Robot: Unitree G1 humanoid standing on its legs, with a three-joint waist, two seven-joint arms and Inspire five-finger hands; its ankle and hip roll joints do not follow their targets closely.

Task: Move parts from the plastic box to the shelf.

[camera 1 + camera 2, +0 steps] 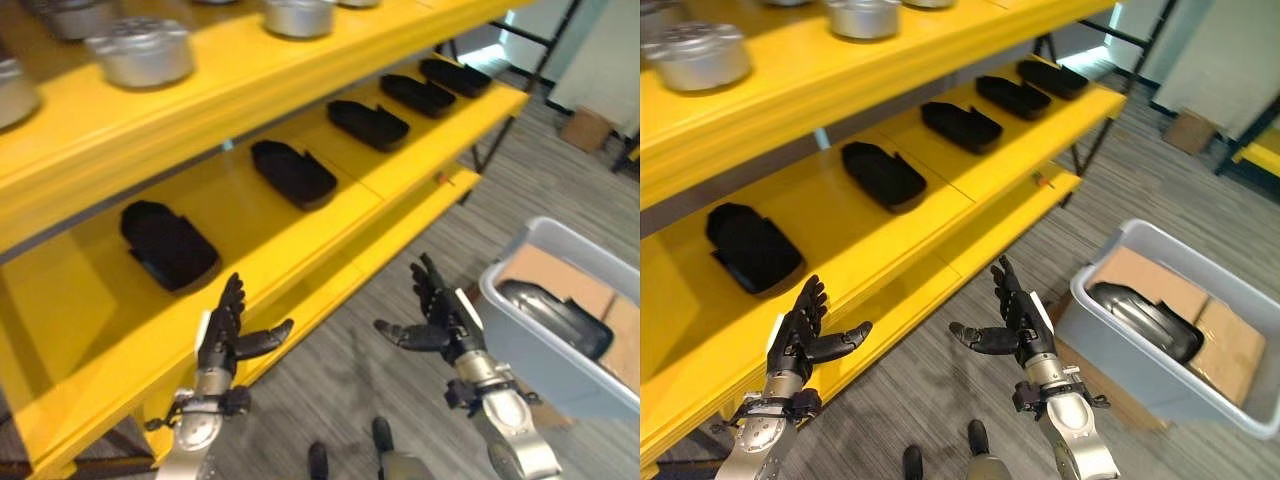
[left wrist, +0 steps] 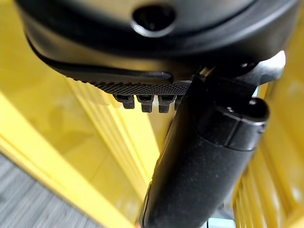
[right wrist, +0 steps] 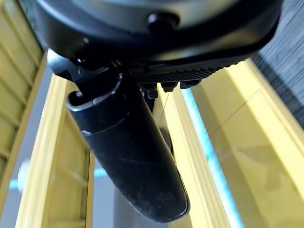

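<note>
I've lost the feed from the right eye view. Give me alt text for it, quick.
Both hands hover open and empty before a yellow shelf, left hand near its front edge, right hand over the floor. Five black parts lie in a row on the middle level. A grey plastic box to the right holds another black part and cardboard.

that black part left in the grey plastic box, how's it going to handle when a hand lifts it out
The black part looks like rigid moulded plastic with a glossy skin, so probably stiff and somewhat slippery. It is long and lies across cardboard in the plastic box, so one hand may find it tips endwise. Both the left hand and right hand are open and empty.
</note>
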